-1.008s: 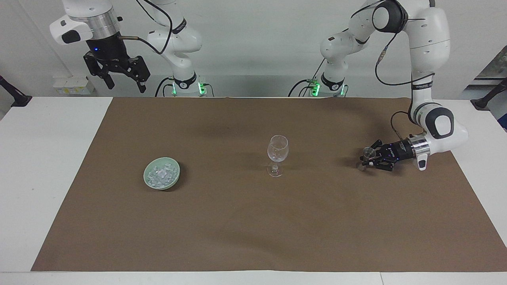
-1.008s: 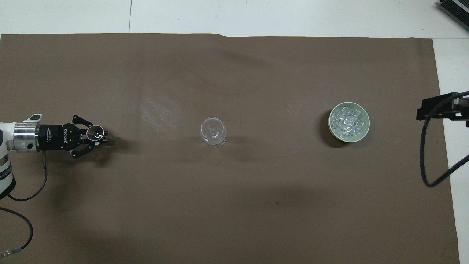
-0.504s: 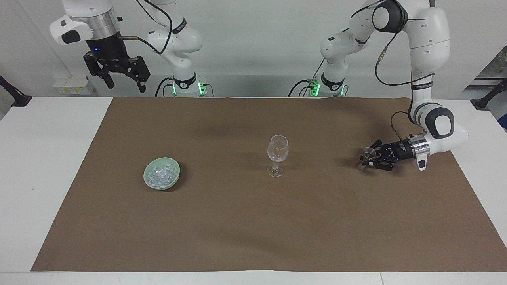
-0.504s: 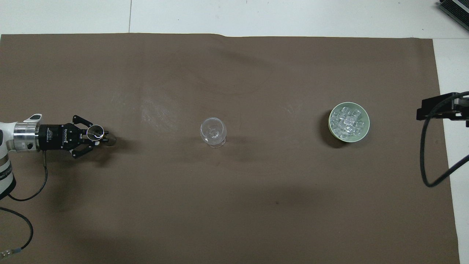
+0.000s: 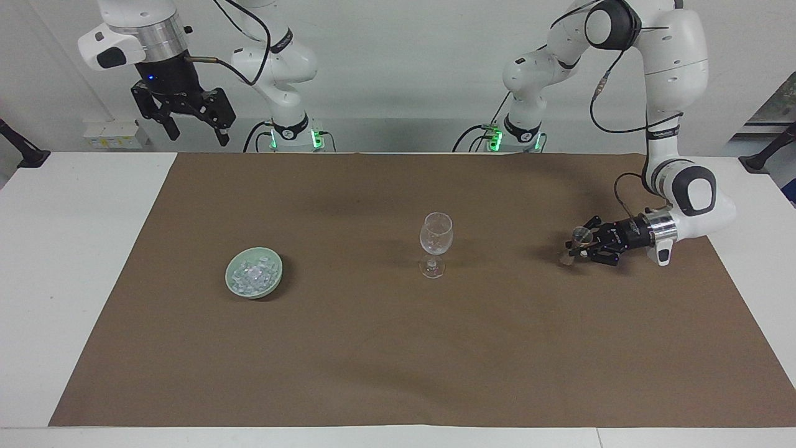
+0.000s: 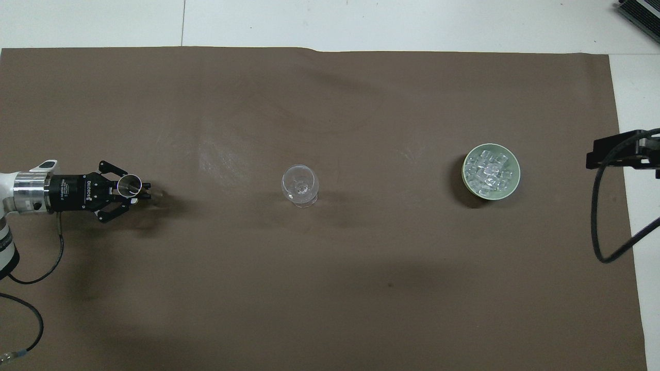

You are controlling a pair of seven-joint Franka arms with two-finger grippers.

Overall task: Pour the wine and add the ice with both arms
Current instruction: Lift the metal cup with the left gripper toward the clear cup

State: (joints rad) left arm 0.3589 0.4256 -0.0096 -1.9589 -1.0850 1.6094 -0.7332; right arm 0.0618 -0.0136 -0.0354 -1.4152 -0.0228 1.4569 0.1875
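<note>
The left claw, clamped on a small clear cup, sat low near the table's left-arm end. The empty wine glass stood at the table's middle, level with the cup toward the right arm's end. The right claw waited with fingers apart, high over the table's right-arm end, the bowl of ice nearer that arm's end.

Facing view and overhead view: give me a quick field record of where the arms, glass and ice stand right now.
left gripper: low over the mat at the left arm's end of the table, shut on a small clear cup
right gripper: open, raised high at the right arm's end of the table, waiting, holding nothing
wine glass: upright at mid-mat, looks empty
bowl: pale green, on the mat toward the right arm's end
ice: all in the bowl
mat: brown, covers most of the table
</note>
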